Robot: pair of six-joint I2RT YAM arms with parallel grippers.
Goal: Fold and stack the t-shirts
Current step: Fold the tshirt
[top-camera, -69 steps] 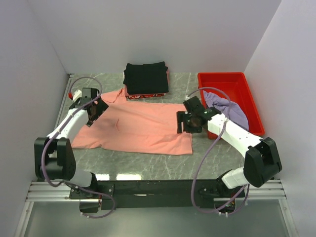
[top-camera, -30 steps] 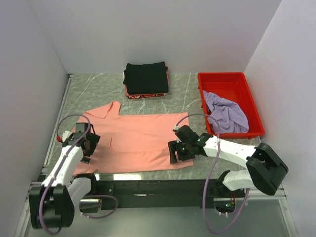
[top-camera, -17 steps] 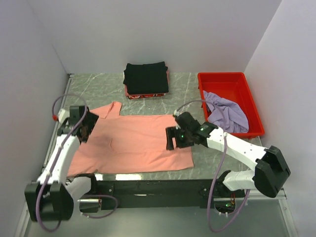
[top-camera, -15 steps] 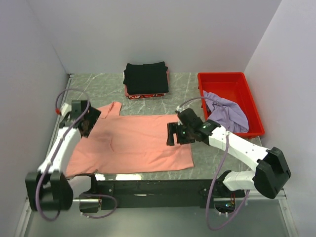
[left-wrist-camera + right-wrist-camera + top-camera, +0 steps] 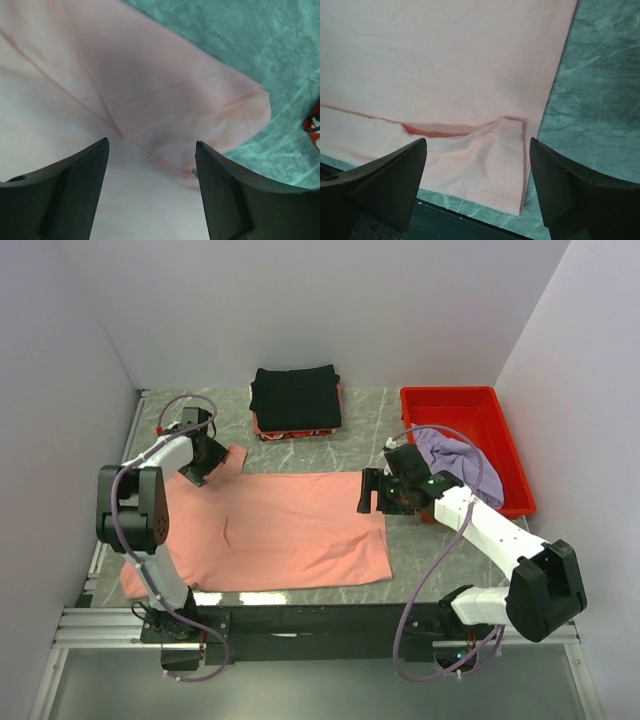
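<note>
Salmon-pink t-shirt (image 5: 270,530): spread flat on the counter (image 5: 430,550), reaching from the left edge past the middle, one side close to the near edge. One short sleeve (image 5: 200,100) points toward the far edge.

Left hand (image 5: 205,455): over that sleeve, where it joins the body. Wrist view shows both fingers well apart with cloth between them and nothing gripped. Cannot tell whether the tips touch the cloth.

Right hand (image 5: 385,492): at the shirt's right side, toward its nearer corner. Fingers spread wide, holding nothing. Below them the cloth has a small raised ripple beside the shirt's edge, with bare counter just past it.

Black t-shirt (image 5: 295,397): neat rectangular fold at the middle of the far edge.

Lavender-purple t-shirt (image 5: 455,460): bunched in the red tray (image 5: 450,393) at the far right corner.
</note>
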